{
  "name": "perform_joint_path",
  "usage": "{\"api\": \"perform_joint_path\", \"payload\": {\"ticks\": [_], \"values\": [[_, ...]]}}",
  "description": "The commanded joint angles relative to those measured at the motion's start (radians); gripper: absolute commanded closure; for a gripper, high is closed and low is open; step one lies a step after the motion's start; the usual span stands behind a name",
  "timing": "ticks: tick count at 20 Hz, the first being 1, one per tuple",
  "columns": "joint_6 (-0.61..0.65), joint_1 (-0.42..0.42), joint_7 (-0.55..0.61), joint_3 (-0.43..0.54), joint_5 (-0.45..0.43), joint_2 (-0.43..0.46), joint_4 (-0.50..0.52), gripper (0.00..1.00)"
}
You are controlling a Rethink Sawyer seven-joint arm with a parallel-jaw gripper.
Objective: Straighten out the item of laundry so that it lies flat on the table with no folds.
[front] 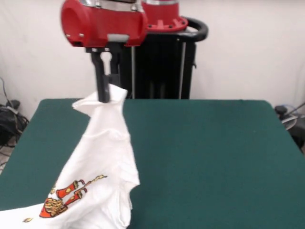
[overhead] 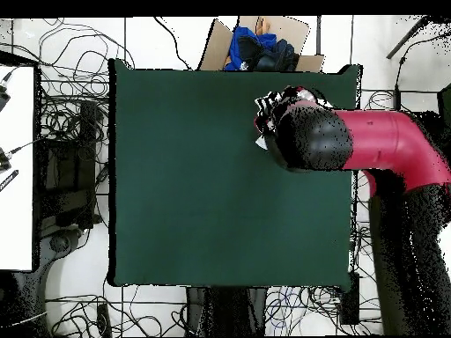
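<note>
Laundry (front: 102, 176), a small white T-shirt, hangs from the robot's gripper (front: 104, 98) above the dark green table (front: 205, 152). In the front view, the gripper's dark fingers (front: 101, 86) are pinched on a bunched edge of the shirt at its highest point. From there the cloth falls in a tall, draped cone, widening down toward the table's front-left corner. The lower part of the shirt rests on the table and runs out of the picture at the bottom edge. A red and orange print of drinks and fries (front: 64, 198) shows near the bottom of the cloth. Long folds and creases run down the fabric. The red arm (front: 105, 21) comes down from above, directly over the shirt. In the overhead view, the red and black arm (overhead: 352, 141) reaches across one end of the table and covers almost all of the shirt; only a sliver of white cloth shows at its edge. Tangled cables (overhead: 62, 114) lie on the floor around the table, and a cardboard box holding blue cloth (overhead: 257, 46) sits beside one edge.
</note>
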Motion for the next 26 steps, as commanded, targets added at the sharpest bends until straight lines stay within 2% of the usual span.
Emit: {"api": "perform_joint_path", "payload": {"ticks": [1,12,20,26], "values": [[-0.093,0.083,0.23,-0.104,-0.056,-0.017,0.151,1.0],[-0.156,0.171,0.289,-0.223,-0.027,-0.069,0.259,1.0],[-0.134,0.182,0.274,-0.262,0.061,-0.199,0.406,1.0],[-0.172,0.16,0.247,-0.271,0.115,-0.295,0.541,1.0]]}}
